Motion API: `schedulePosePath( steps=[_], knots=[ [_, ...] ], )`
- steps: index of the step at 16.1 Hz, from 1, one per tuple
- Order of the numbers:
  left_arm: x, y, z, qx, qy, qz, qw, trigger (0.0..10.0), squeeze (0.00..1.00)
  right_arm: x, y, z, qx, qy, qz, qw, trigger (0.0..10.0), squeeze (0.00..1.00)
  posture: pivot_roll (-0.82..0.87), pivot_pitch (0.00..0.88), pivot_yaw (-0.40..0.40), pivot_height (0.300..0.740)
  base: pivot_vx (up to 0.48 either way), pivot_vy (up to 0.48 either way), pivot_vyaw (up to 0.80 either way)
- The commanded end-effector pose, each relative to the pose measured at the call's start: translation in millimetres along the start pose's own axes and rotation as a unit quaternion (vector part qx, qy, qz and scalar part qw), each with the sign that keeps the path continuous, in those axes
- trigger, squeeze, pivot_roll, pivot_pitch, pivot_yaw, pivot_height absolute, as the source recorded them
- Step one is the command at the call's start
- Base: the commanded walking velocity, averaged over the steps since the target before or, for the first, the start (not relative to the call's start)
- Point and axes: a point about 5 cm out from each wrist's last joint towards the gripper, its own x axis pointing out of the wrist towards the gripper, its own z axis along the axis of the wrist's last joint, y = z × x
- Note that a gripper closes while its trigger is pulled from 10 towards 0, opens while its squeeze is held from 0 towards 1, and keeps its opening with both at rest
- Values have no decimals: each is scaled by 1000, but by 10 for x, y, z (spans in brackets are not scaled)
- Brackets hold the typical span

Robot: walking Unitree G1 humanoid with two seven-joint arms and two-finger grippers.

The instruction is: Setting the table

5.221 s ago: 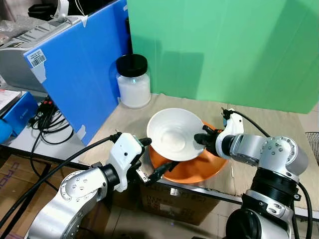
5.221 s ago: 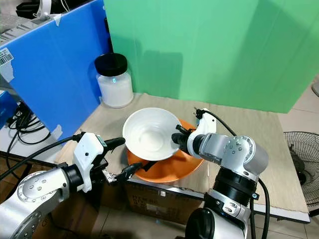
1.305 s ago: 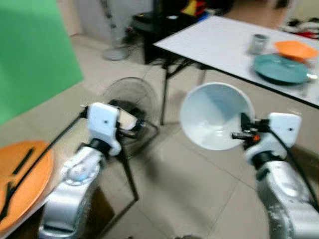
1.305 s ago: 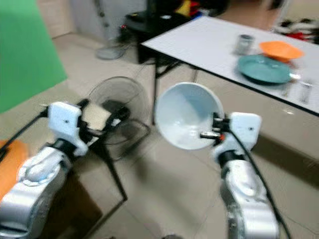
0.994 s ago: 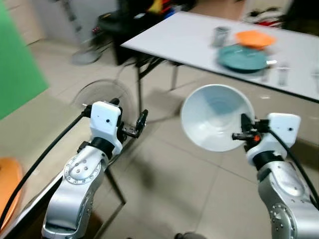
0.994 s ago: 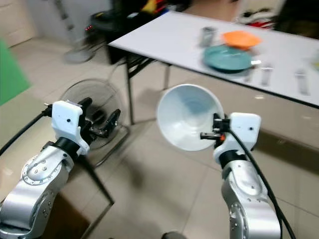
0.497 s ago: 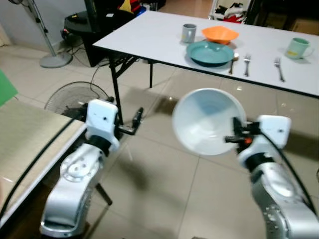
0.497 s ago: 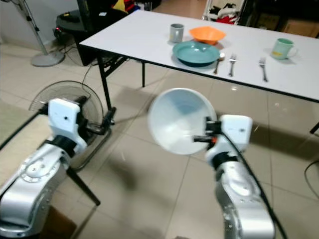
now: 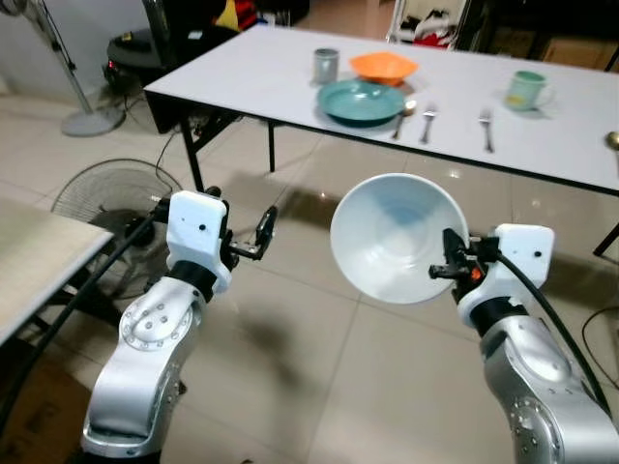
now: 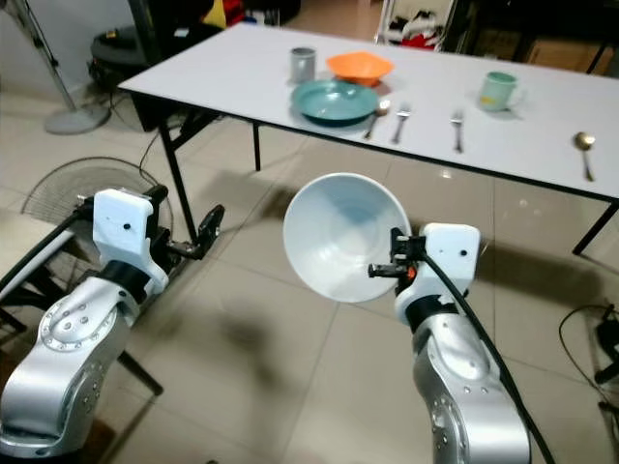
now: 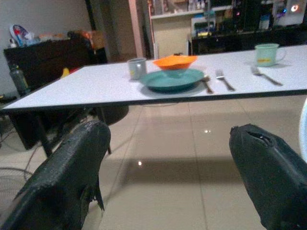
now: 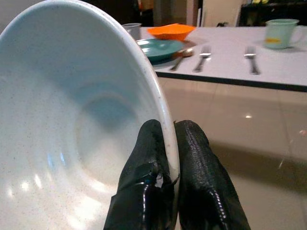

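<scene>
Right end effector pinched the bowl rim, left end effector open; should've kept it level approaching the counter edge.

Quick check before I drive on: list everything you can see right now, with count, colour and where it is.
white bowl: 1, white, carried tilted in the air before the table
table: 1, white top, black legs, ahead
teal plate: 1, teal, on the table
orange bowl: 1, orange, behind the teal plate
grey cup: 1, grey, left of the orange bowl
green mug: 1, pale green, further right on the table
forks: 2, silver, right of the plate
spoons: 2, silver, one beside the plate, one far right
floor fan: 1, dark, lying on the tiles at left
right gripper: pinching the white bowl's rim
left gripper: open, holding nothing
</scene>
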Motion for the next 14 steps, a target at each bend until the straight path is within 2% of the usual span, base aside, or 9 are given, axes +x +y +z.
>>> schedulePosePath(
  steps=[1,3,11,14],
  knots=[
    [10,-3,14,4,0,-7,1000,10000,0,-18,-17,68,3,-17,-6,1000,10000,0,7,22,42,740,0,0,0],
    [13,-19,23,4,-7,-18,1000,10000,0,-18,-32,64,10,-14,-14,1000,10000,0,4,22,47,740,0,0,-209],
    [22,-49,12,-4,-4,-37,999,10000,0,-30,-87,73,20,-15,-38,999,10000,0,-3,26,58,740,264,0,-797],
    [28,-42,13,-5,-4,-36,999,10000,0,-25,-103,81,19,-17,-42,999,10000,0,-5,28,57,740,273,0,-150]
  ],
)
